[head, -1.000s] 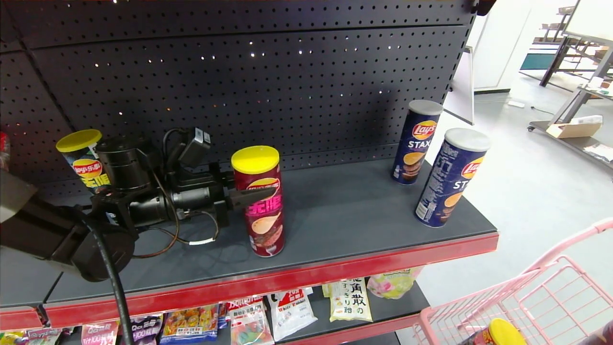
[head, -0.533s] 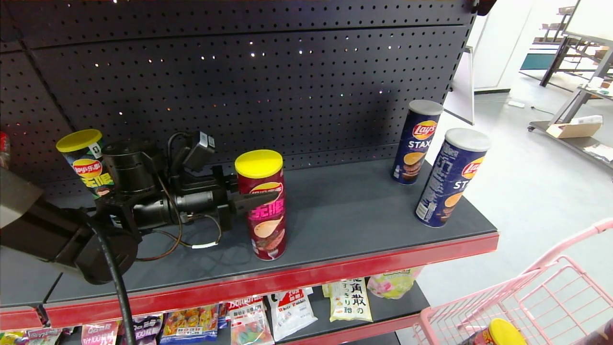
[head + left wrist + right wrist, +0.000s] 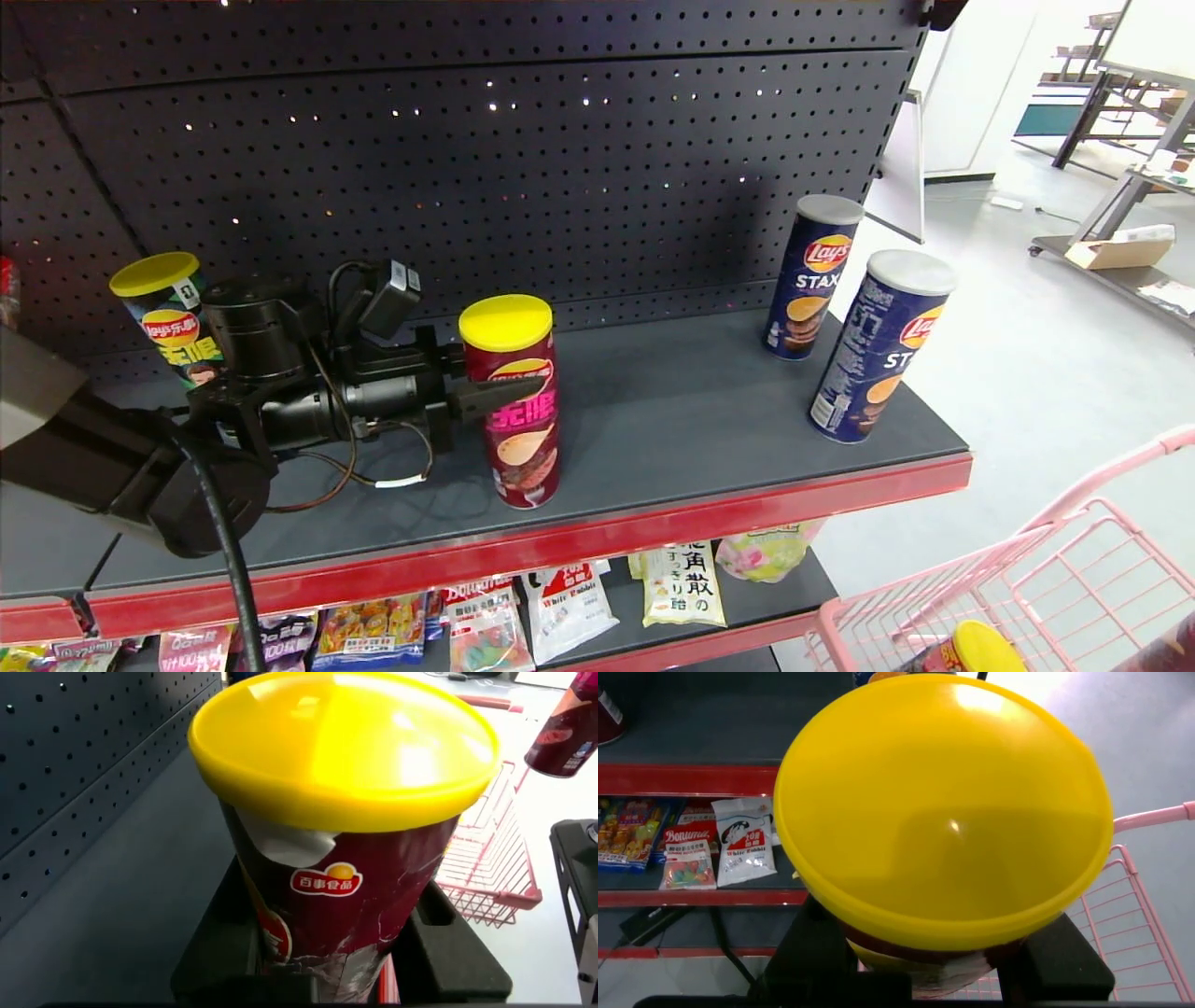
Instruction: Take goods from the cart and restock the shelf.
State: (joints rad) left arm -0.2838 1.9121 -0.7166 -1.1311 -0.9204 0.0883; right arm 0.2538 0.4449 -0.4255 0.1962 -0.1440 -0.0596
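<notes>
A maroon chip can (image 3: 518,411) with a yellow lid stands upright on the dark shelf board (image 3: 672,429), near its red front edge. My left gripper (image 3: 519,381) comes in from the left and is shut around the can's upper body. In the left wrist view the same can (image 3: 346,775) sits between the black fingers (image 3: 220,947) of the left gripper (image 3: 341,952). My right gripper (image 3: 934,971) is shut on a second yellow-lidded can (image 3: 943,812). That can (image 3: 971,649) shows only its maroon end in the head view, at the bottom right corner.
Two dark blue cans (image 3: 810,275) (image 3: 882,345) stand at the shelf's right end. A yellow-lidded can (image 3: 168,313) stands at the back left, behind my left arm. Snack bags (image 3: 560,607) fill the lower shelf. A pegboard wall backs the shelf.
My left gripper has carried the maroon can slightly to the right and lower onto the shelf board. The blue cans and the cart have stayed put.
</notes>
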